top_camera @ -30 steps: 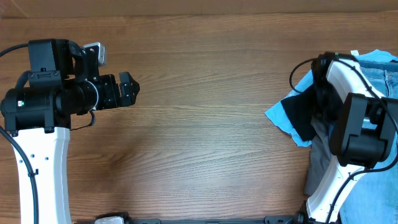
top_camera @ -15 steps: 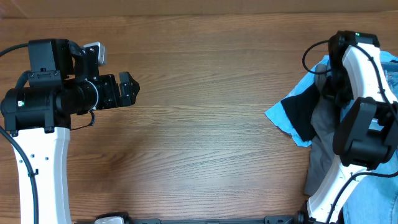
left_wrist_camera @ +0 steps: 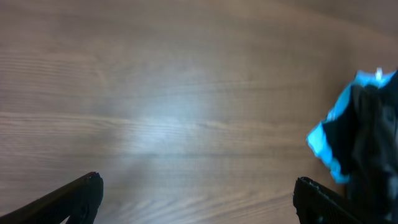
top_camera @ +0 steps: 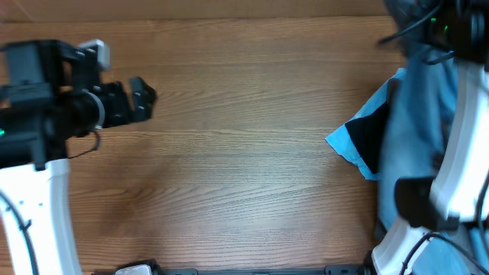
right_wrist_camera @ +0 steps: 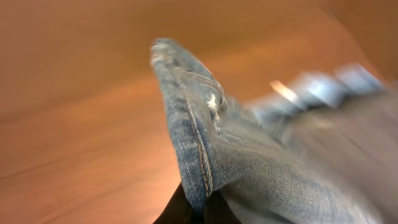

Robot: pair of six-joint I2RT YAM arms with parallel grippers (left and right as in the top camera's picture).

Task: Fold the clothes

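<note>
The right claw (right_wrist_camera: 196, 211) is pinched narrow on a seamed fold of the jeans (right_wrist_camera: 211, 143). In the wrist view the denim edge stands up between its dark fingers. From overhead the jeans (top_camera: 424, 114) hang as a long, blurred strip at the right edge of the desk (top_camera: 244, 153), running alongside the right arm (top_camera: 466, 145). Just beside the jeans, on their left, a bright blue cloth (top_camera: 353, 147) lies on the desk with a black cloth (top_camera: 370, 141) over part of it. The left claw (top_camera: 144, 98) is well apart from the jeans, far off to their left, over bare wood and holding nothing. Its wrist view shows the fingers (left_wrist_camera: 78, 193) spread wide, with the blue cloth (left_wrist_camera: 323, 140) and the black cloth (left_wrist_camera: 370, 124) ahead on the jeans' side.
</note>
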